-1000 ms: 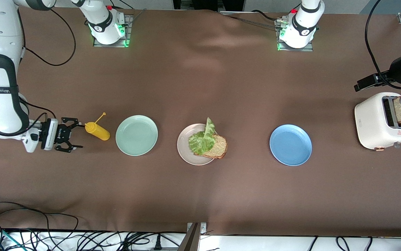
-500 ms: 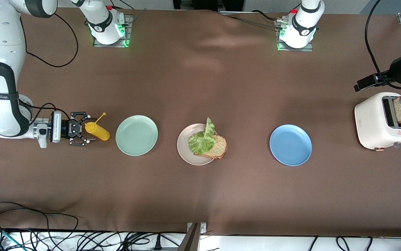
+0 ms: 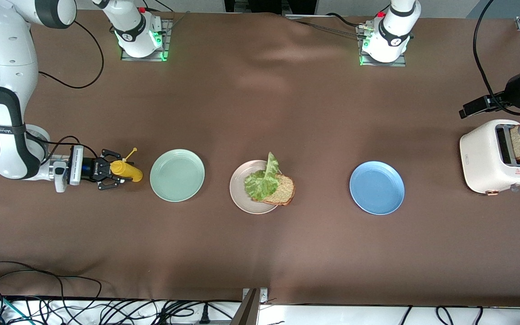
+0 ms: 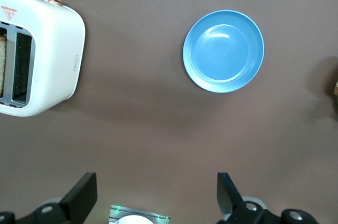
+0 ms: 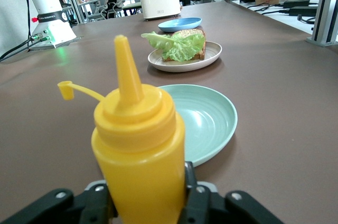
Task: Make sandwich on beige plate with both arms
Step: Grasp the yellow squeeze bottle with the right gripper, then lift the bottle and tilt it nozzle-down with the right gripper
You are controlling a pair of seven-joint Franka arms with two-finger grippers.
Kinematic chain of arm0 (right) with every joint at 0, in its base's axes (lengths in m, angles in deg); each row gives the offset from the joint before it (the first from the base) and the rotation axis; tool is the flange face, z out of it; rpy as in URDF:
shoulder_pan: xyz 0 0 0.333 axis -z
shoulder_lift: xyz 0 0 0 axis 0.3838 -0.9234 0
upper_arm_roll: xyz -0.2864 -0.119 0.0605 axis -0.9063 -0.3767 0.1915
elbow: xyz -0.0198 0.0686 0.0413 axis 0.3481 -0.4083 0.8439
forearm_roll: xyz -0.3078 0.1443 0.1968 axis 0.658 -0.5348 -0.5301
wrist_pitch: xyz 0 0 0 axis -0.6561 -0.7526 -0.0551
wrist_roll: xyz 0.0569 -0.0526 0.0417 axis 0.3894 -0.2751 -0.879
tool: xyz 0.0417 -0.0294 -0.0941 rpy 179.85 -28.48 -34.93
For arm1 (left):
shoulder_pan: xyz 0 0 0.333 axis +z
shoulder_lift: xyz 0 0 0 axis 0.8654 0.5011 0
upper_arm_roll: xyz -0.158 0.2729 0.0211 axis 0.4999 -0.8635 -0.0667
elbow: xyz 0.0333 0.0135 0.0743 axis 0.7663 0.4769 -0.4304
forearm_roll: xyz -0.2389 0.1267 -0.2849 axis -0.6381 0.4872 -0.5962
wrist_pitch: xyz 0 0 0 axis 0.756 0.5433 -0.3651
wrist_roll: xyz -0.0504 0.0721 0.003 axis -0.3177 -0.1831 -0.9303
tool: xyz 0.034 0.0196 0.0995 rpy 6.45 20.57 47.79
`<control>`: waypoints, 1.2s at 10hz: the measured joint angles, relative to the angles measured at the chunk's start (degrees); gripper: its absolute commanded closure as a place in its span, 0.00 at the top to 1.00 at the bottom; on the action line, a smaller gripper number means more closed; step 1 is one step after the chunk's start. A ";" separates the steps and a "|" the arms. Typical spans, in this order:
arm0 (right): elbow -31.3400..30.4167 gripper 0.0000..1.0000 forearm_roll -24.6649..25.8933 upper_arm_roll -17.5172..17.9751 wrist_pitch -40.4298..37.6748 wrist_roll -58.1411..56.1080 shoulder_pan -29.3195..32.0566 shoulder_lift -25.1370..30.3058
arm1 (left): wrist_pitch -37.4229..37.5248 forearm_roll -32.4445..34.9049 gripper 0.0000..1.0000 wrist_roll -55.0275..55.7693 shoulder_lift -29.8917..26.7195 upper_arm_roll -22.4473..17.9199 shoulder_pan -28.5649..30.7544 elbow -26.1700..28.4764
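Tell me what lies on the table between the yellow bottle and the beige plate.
Only the mint-green plate lies between the yellow bottle and the beige plate, which holds bread and lettuce. The front view shows this.

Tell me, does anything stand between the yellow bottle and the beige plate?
Yes. The green plate lies on the table between the yellow bottle, gripped by the right pincer, and the beige plate.

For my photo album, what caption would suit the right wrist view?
Right gripper closing around a yellow mustard bottle, mint-green plate and lettuce-topped bread on the beige plate ahead.
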 measured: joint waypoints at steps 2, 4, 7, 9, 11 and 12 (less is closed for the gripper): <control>0.51 0.00 0.02 0.04 -0.41 5.89 0.00 0.15 | 0.00 0.00 1.00 0.00 0.00 0.00 0.00 0.00; 3.35 0.00 4.38 0.16 -0.51 15.24 -0.14 0.84 | 0.00 0.00 1.00 0.00 0.00 0.00 0.00 0.00; 9.44 0.00 18.67 0.72 -0.52 35.68 -2.56 4.57 | 0.00 0.00 1.00 0.00 0.00 0.01 0.00 0.00; 14.11 0.00 26.47 0.88 -0.49 46.36 -7.70 6.44 | 0.00 0.00 1.00 0.00 0.01 0.01 0.00 0.00; 19.45 0.00 34.67 0.91 -0.52 52.29 -13.98 6.81 | 0.00 0.00 1.00 0.00 0.02 0.03 -0.01 0.00; 22.07 0.00 38.82 0.86 -1.00 55.27 -16.59 6.88 | 0.00 0.00 1.00 0.00 0.03 0.03 -0.01 0.00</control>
